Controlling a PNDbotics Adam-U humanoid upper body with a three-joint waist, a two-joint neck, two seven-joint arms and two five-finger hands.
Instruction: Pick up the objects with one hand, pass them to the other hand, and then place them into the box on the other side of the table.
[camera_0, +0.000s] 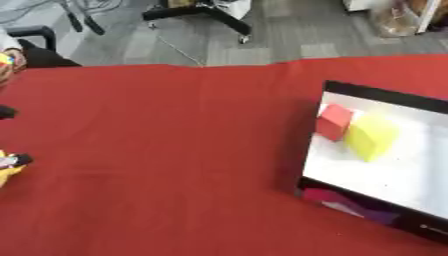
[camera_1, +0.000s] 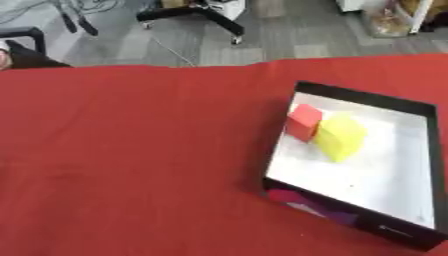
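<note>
A black box (camera_1: 429, 150) with a white floor stands on the right side of the red table (camera_0: 175, 150). Inside it, near its far left corner, a red block (camera_1: 304, 121) sits against a yellow block (camera_1: 339, 136). At the far left edge of the left eye view a small dark part of my left hand (camera_0: 17, 160) shows beside something yellow (camera_0: 7, 173); most of both is cut off by the edge. Another dark bit (camera_0: 4, 112) shows higher up on that edge. My right hand appears in neither view.
A many-coloured object (camera_0: 7, 61) shows at the table's far left corner, mostly cut off. Beyond the table lie a grey floor, a black chair base (camera_0: 201, 12) and a black armrest (camera_0: 35, 32).
</note>
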